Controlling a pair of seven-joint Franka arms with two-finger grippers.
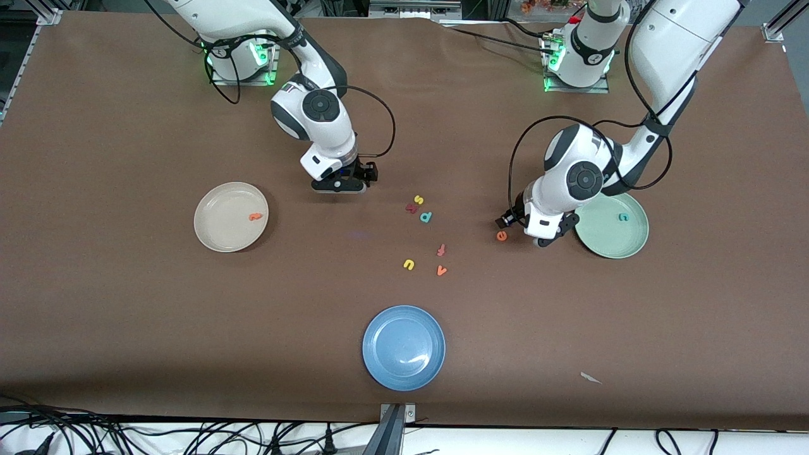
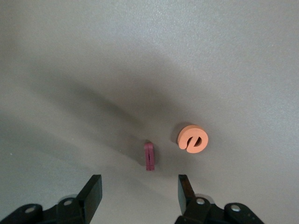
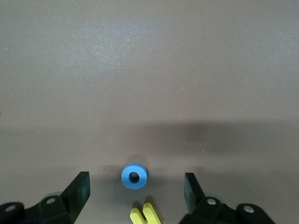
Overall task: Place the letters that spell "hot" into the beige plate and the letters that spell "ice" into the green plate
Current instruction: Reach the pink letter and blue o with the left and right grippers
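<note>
The beige plate [image 1: 218, 230] toward the right arm's end holds the orange t [image 1: 255, 217]. The green plate [image 1: 610, 243] toward the left arm's end holds the teal c [image 1: 623, 217]. My left gripper [image 1: 545, 239] hangs low beside the green plate, open [image 2: 139, 193] and empty. The dark red i [image 2: 149, 156] stands on edge just ahead of its fingertips, with the orange e [image 2: 192, 139] [image 1: 501, 236] lying beside it. My right gripper [image 1: 339, 187] is open [image 3: 135, 191] low over the table, the blue o [image 3: 134, 176] flat between its fingertips, untouched. The yellow h [image 3: 145, 214] lies close by.
Loose letters lie mid-table: yellow s [image 1: 418, 200], a dark red letter [image 1: 411, 208], teal p [image 1: 426, 217], red f [image 1: 442, 250], yellow u [image 1: 409, 265], orange v [image 1: 442, 271]. A blue plate [image 1: 403, 347] sits nearer the camera. A white scrap [image 1: 591, 378] lies near the front edge.
</note>
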